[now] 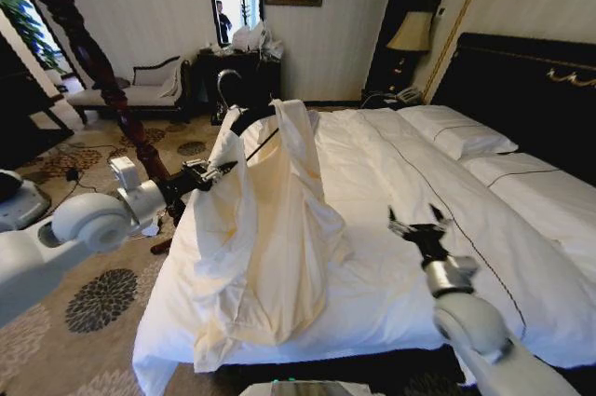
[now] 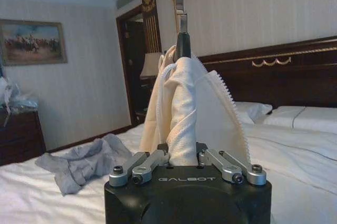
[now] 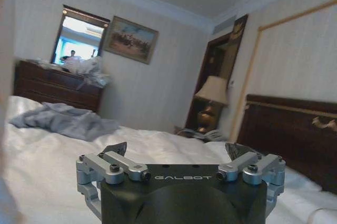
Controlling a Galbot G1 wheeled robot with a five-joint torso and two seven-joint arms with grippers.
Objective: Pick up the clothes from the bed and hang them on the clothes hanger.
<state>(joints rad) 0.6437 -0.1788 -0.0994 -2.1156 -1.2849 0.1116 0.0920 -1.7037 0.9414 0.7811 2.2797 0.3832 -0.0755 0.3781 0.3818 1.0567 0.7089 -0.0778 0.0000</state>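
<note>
Left gripper point(image 1: 226, 170) raised over the near-left part of the bed point(image 1: 391, 191), clamped on a fold of the clothes point(image 1: 261, 228). Cream garment draped on the clothes hanger point(image 1: 250, 118), black shoulders and wire hook poking out at the top, hem trailing down onto the duvet edge. From the left wrist view, same fabric point(image 2: 184, 113) pinched between the fingers point(image 2: 152, 162), hanger stem point(image 2: 181, 39) upright just behind. Right gripper point(image 1: 416, 225) held above the middle of the duvet, well apart from the garment, fingers point(image 3: 116, 149) spread wide, nothing between them. 1 grey garment point(image 3: 63, 120) crumpled farther up the bed point(image 3: 47, 171). 2 white pillows point(image 1: 461, 135) against the black headboard point(image 1: 531, 88).
</note>
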